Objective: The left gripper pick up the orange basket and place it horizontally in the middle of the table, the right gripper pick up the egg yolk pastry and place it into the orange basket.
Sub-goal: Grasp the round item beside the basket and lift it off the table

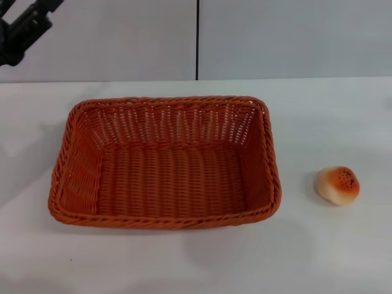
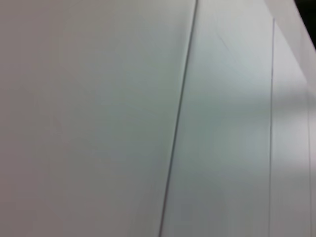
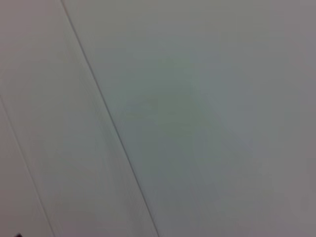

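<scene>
A pale grey-white wall (image 1: 275, 37) stands behind the work surface, made of flat panels. A thin dark vertical seam (image 1: 197, 40) divides two panels near the middle. Both wrist views show the same plain panels, crossed by slanting seam lines (image 2: 177, 118).

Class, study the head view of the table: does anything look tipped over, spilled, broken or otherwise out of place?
Nothing stands out. The orange basket sits upright and empty on the table, long side across the view, its weave intact. The egg yolk pastry lies whole on the table to its right, apart from it. The left gripper is raised at the far left corner.
</scene>
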